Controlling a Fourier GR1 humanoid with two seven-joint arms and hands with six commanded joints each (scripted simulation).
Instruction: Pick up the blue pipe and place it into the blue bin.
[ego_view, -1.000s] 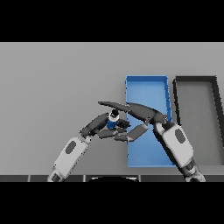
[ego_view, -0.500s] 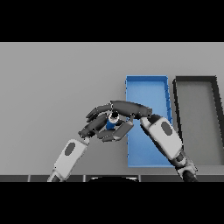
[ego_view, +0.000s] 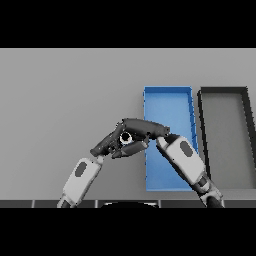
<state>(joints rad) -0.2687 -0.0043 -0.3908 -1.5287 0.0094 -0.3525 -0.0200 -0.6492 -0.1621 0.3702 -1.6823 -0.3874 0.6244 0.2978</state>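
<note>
Both dark, matte hands met over the flat grey counter, just to the left of the shallow blue rectangular bin. The right hand reached leftward from its smooth white and grey forearm, its fingers stretched long over the meeting point; whether they curled round anything could not be told. The left hand came up from the lower left on a rounded white forearm, its fingers pointing up and to the right towards the right hand, and its grasp could not be told either. Between the two hands sat a small rounded piece with a pale rim and a dark round opening, like the end of a short tube; its colour could not be made out, so whether it was the blue pipe could not be confirmed. It lay under the right hand's fingers and between the left hand's fingers, outside the blue bin's left wall. To the right of the right forearm, beyond the blue bin, stood a dark rectangular bin with a grey floor, its thin walls straight and square-cornered.
</note>
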